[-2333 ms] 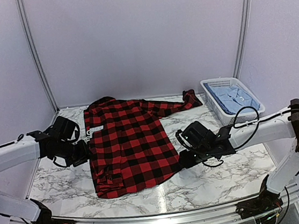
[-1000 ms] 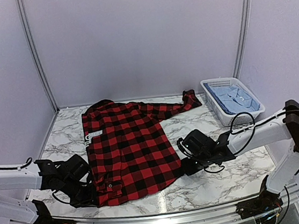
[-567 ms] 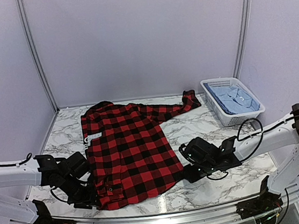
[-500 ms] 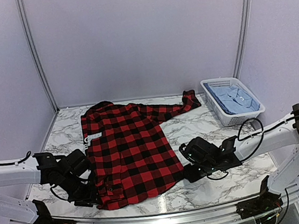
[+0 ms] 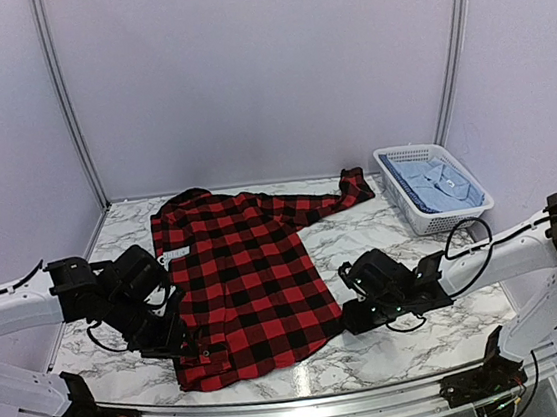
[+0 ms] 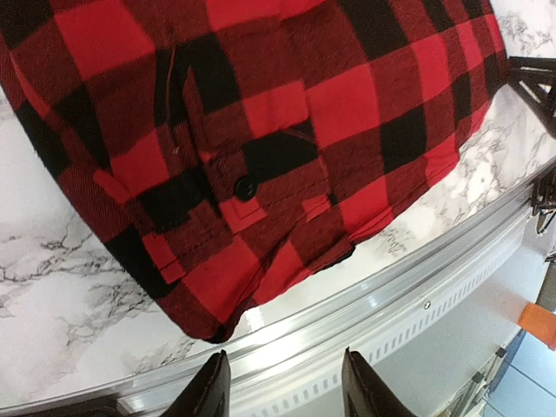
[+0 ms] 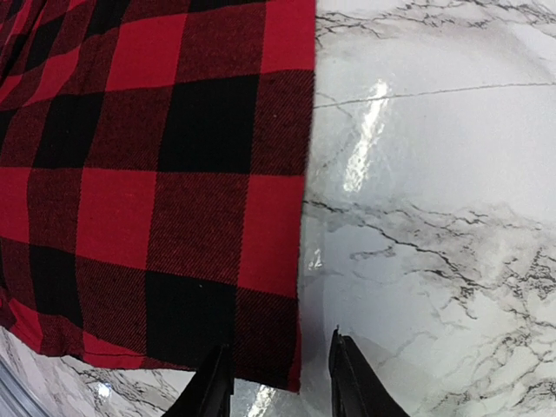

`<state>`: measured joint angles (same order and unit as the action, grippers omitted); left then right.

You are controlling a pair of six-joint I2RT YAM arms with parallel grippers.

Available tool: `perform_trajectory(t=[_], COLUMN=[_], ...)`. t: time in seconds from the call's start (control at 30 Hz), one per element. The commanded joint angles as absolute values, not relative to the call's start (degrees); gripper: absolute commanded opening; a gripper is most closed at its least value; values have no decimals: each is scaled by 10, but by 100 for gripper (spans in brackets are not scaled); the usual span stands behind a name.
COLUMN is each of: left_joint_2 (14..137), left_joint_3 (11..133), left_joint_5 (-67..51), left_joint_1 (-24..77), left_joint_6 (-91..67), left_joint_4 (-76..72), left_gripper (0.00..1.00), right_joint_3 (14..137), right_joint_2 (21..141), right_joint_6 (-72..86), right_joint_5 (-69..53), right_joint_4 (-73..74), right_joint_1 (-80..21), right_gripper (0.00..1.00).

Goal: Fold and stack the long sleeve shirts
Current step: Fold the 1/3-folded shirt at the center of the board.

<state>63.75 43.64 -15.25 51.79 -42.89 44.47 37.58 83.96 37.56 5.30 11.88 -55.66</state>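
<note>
Nearest, front rail (image 5: 301,407): a metal strip that runs along the near edge of the marble tabletop (image 5: 404,340).
Left pincer (image 6: 282,391): its fingers (image 6: 211,387) stand apart with nothing between them. It hovers low at the near-left corner of the checked shirt (image 5: 242,283). The wrist view looks down past the hem to the rail.
Hem under the left wrist: a folded cuff (image 6: 261,187) with one dark button (image 6: 245,186) lies on top of the shirt body. The cloth's near edge lies just short of the tabletop's edge.
Right pincer (image 7: 280,382): partly open and gripping nothing. It is low at the shirt's near-right corner, and in the wrist view the cloth's side edge runs down between the two fingers (image 7: 346,373). Whether they touch the cloth cannot be told.
Checked shirt: red and black, spread flat on the tabletop left of centre, with its collar at the far end and its hem toward the arms.
Sleeve (image 5: 327,196): reaches from the shirt's far right shoulder across the tabletop, and its cuff ends near the basket (image 5: 410,216).
Basket: white plastic lattice, at the far right of the tabletop.
Blue shirt (image 5: 437,185): pale and folded, lying inside the basket, well apart from both arms.
</note>
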Motion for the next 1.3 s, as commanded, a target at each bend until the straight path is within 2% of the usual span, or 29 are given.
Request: perform_trajectory(t=[0.0, 0.3, 0.5, 0.73, 0.87, 1.07, 1.27], left_joint_2=[699, 909, 995, 1041, 1058, 1075, 1082], left_joint_3=[504, 632, 643, 642, 640, 628, 617], left_joint_5=[-118, -155, -162, -174, -182, -183, -172], left_joint_1=[507, 500, 498, 499, 502, 513, 514], left_joint_6=[-392, -344, -326, -329, -336, -338, -343], left_joint_4=[429, 276, 234, 200, 185, 180, 180], left_gripper=[42, 34, 28, 26, 25, 25, 25], right_joint_3=[366, 364, 369, 374, 380, 422, 467], right_joint_2=[831, 833, 837, 843, 839, 830, 816], right_joint_6=[394, 401, 399, 399, 398, 376, 360], right_joint_5=[21, 22, 22, 16, 16, 29, 31], right_joint_4=[76, 71, 72, 73, 83, 123, 149], right_joint_1=[-541, -539, -536, -535, -535, -537, -562], right_gripper=[33, 27, 25, 21, 16, 0, 0])
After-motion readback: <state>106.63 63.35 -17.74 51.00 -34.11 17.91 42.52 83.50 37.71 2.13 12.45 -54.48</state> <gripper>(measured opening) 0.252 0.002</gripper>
